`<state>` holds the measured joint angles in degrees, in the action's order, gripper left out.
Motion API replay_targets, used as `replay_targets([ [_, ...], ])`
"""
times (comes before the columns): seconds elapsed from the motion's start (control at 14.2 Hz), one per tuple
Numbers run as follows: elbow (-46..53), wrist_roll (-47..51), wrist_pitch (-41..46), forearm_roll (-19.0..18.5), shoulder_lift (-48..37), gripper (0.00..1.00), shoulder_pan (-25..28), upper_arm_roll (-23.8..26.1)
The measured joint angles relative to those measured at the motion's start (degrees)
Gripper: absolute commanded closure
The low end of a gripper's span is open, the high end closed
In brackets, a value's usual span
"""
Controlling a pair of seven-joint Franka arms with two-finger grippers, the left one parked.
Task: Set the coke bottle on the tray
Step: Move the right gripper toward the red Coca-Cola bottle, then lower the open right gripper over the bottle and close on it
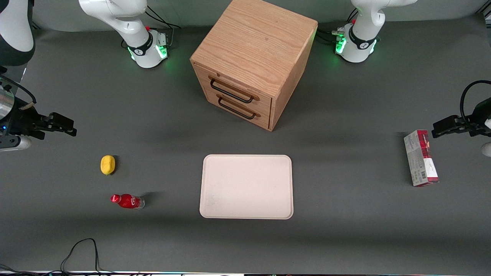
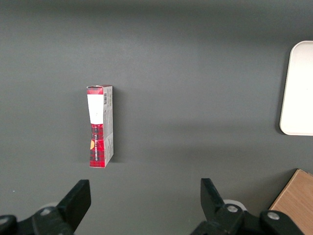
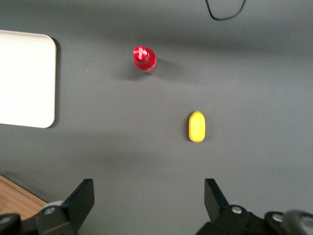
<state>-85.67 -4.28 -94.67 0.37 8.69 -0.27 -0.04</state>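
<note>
The front view looks down steeply from high above the counter edge, facing the two arm bases, and takes in the whole workspace: cabinet, tray, coke bottle, yellow lump and carton. The right wrist view looks straight down from well above the counter past the open gripper, much closer in; it shares the coke bottle, yellow lump and a tray end with the front view. The left wrist view likewise looks straight down, sharing the carton, a tray edge and a cabinet corner.
</note>
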Motion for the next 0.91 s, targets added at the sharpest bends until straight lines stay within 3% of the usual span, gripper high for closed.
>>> replay_targets([
  [0.49, 19.42, 0.02, -0.55, 0.05, 17.38, 0.0, 1.01, 1.96],
  [0.91, 22.07, 0.02, -0.04, 0.05, 22.15, 0.0, 1.06, 1.99],
])
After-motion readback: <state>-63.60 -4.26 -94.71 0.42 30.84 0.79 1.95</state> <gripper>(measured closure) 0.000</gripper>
